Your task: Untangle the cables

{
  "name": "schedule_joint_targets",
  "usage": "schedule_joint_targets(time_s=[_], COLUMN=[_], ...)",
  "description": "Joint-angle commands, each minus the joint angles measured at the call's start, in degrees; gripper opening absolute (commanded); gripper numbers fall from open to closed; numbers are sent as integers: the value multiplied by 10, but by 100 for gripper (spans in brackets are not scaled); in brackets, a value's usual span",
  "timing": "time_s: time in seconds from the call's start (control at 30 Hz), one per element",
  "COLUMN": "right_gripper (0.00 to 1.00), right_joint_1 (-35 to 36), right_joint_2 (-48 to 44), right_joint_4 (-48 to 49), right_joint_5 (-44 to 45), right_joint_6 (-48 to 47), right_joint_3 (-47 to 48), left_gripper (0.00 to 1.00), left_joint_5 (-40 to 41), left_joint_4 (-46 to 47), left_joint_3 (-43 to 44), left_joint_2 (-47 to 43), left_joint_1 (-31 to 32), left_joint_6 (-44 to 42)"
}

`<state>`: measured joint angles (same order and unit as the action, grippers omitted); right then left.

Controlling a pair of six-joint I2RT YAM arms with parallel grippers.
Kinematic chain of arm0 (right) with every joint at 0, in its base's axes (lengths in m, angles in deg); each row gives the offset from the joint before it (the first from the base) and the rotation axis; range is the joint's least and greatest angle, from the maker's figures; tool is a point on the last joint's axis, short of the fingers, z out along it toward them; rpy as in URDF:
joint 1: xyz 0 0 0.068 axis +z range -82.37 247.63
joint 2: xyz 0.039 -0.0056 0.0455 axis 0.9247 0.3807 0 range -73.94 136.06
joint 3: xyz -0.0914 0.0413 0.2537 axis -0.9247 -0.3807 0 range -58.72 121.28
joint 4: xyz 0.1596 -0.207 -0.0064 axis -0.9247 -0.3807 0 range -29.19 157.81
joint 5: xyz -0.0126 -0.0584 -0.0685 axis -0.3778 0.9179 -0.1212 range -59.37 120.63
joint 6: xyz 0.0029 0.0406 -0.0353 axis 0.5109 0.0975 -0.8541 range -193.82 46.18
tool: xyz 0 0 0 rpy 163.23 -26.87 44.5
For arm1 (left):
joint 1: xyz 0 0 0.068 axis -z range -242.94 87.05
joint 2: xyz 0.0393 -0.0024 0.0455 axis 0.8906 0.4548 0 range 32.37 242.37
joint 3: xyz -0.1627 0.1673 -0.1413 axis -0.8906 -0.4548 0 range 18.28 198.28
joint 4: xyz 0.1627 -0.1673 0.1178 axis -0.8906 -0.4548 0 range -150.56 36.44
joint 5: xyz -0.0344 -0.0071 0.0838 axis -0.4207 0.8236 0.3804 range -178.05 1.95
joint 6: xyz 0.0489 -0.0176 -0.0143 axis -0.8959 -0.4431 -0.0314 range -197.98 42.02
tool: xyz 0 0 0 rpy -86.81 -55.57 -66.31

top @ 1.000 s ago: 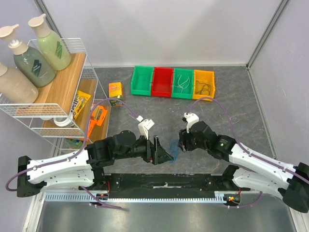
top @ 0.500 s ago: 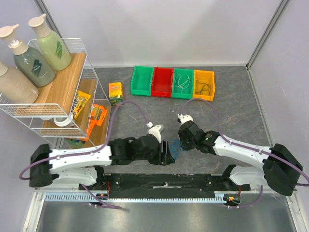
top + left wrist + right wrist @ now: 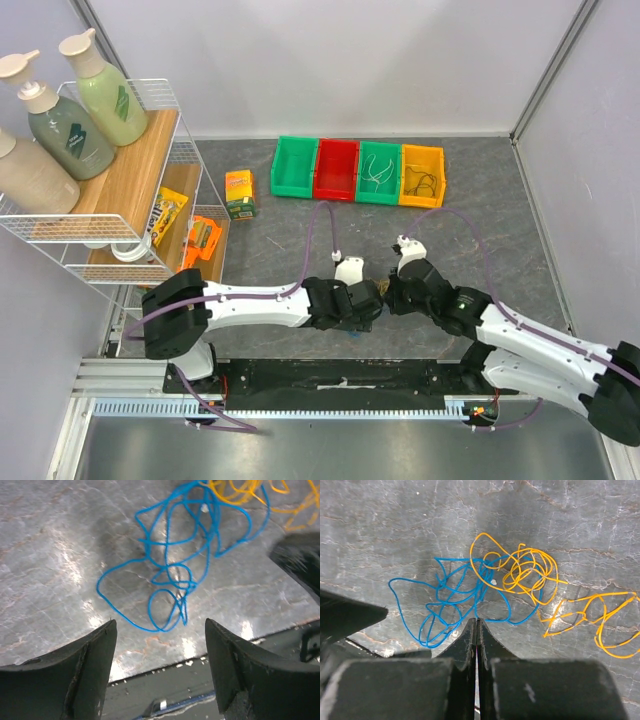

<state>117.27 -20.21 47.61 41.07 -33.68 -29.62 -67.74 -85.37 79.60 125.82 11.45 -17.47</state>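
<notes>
A curly blue cable point(image 3: 455, 600) lies on the grey table, tangled at its right side with a yellow cable point(image 3: 525, 572). More yellow loops point(image 3: 600, 620) trail off to the right. My right gripper point(image 3: 476, 620) is shut, its tips meeting where blue strands run down into them. My left gripper point(image 3: 160, 622) is open and hangs over the table's near edge, the blue cable point(image 3: 170, 575) just beyond its fingertips and apart from them. In the top view both grippers point(image 3: 372, 300) point(image 3: 388, 295) meet at the table's front middle and cover the cables.
Four bins point(image 3: 360, 171), green, red, green and yellow, line the back; two hold thin wires. A small yellow box point(image 3: 240, 193) lies left of them. A wire shelf rack point(image 3: 130, 200) with bottles stands at the far left. The dark rail point(image 3: 190, 695) borders the near edge.
The right gripper has shut at the blue cable. The left arm has stretched rightward until its gripper meets the right one; its jaws stayed open.
</notes>
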Motion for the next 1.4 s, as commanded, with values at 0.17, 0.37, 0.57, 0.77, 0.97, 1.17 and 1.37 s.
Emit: schedule_joint_targets(time_s=[0.17,0.37,0.57,0.77,0.97,1.17,1.37], right_gripper=[0,0,18,41,41,6,0], right_joint_1=[-2,-2,-2,-2,-23,-95,-212], right_joint_2=[-43,-22,15,73,152,193,142], right_joint_4=[-20,-13,23,47,72,97,80], right_joint_5=[1,-9,-36,-21,32,36,41], right_joint_6=[28,27,15,-8,-16,-2,2], right_joint_3=[-8,-11,-13,4,28,17,-26], left_gripper=[65,68,37,2,1,2,2], left_joint_5=[2,-12,-22,-26,-109,-191,-191], left_joint_4=[39,50,69,62,64,60,5], left_joint_3=[-27,-34,-31,-61,-102,-91,-5], left_joint_2=[12,42,58,-39,-193,-352,-452], left_joint_1=[-53,-71,-83,-78,-76,-71,-72], left_joint_6=[-10,-22,-65,-87,-108,-144,-170])
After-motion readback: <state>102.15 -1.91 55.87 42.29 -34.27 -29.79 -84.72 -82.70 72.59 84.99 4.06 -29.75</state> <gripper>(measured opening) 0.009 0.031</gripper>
